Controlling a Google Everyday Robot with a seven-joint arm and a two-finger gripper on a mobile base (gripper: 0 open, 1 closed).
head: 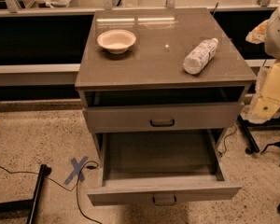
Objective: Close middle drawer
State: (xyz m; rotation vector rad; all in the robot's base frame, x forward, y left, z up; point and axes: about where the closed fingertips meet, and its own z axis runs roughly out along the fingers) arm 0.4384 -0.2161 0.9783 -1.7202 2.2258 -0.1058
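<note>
Middle drawer (161, 169) at 6 o'clock, pulled far out of cabinet (91, 80), dark loop handle (164, 200) at front ctr. Upper drawer (130, 118) just above it, nearly in. On cabinet top: white bowl (116, 40) at 11 o'clock, plastic bottle (200, 56) lying on its side at 1 o'clock, well apart. Blue tape X (76, 169) on floor at 8 o'clock. Gripper in shot at right edge; open or closed, can't tell.

A single view is given. The cabinet (163, 84) is seen from the front and from well above, at fairly near range, with the camera tilted steeply downward. Its surface (154, 59), the drawer fronts and the floor (32, 139) before them are all taken in. The pincer is caught at the right edge of this view.
</note>
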